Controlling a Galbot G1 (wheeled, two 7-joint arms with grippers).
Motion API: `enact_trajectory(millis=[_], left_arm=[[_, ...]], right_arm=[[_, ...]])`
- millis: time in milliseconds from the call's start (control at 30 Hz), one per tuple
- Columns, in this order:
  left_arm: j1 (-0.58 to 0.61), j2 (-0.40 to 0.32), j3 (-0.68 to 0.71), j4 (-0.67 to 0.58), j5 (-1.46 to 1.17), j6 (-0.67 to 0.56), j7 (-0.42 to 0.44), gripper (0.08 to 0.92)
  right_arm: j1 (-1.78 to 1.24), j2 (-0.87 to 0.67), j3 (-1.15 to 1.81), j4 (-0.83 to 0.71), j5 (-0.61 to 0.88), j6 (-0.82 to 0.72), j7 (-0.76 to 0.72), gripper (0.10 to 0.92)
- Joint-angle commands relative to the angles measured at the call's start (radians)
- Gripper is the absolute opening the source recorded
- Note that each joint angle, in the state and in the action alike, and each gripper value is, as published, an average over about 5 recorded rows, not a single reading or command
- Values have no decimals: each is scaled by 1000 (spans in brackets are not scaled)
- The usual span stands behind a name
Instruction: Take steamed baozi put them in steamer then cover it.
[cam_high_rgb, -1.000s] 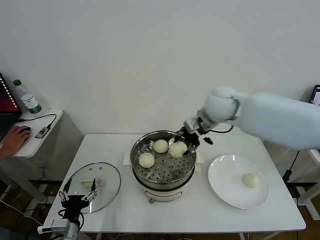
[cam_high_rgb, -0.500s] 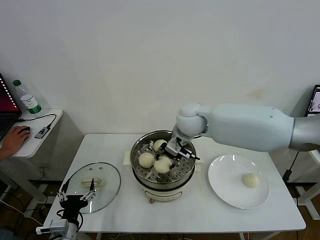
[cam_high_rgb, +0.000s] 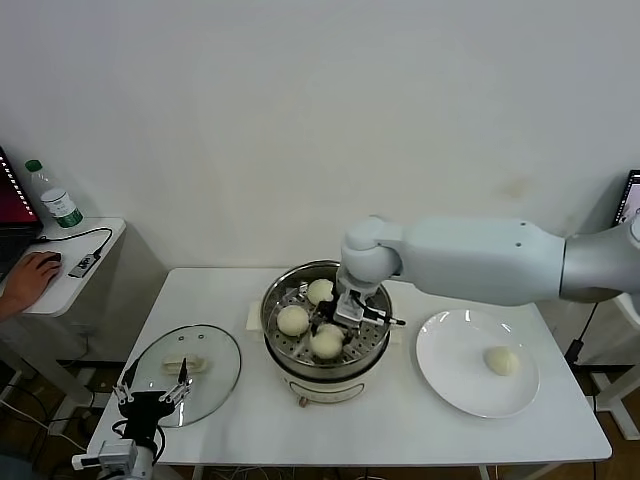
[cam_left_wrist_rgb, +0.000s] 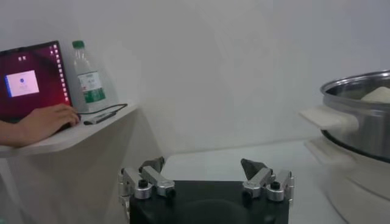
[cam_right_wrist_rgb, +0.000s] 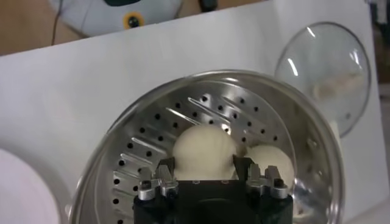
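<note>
Behind right claw (cam_right_wrist_rgb: 204, 172), half-hidden baozi (cam_right_wrist_rgb: 205, 150)

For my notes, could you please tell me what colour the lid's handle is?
Cream-white, seen through the clear glass lid; the head view shows the handle best.

Bright, even indoor light; glare on the steamer (cam_right_wrist_rgb: 292, 122) rim.

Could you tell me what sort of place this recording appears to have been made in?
Probably a lab or office test room, not a kitchen. A plain white table against a bare white wall holds the steamer. Beside it, on a side desk, a person's hand works at a laptop next to a water bottle.
</note>
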Motion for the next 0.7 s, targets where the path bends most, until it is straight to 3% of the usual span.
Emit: enact_trajectory(millis=[33, 300, 533, 700], left_arm=[[-1, 0, 4, 2, 2, 2, 2, 823], [-3, 12, 3, -5, 4, 8, 6, 823], [-5, 31, -2, -3, 3, 7, 6, 823], [-1, 52, -11, -3, -1, 6, 7, 823]], right_arm=[[4, 6, -11, -1, -28, 66, 15, 641], [103, -104, 35, 40, 9, 24, -63, 813], [240, -313, 10, 96, 218, -226, -192, 823], [277, -508, -27, 138, 248, -404, -211, 823]])
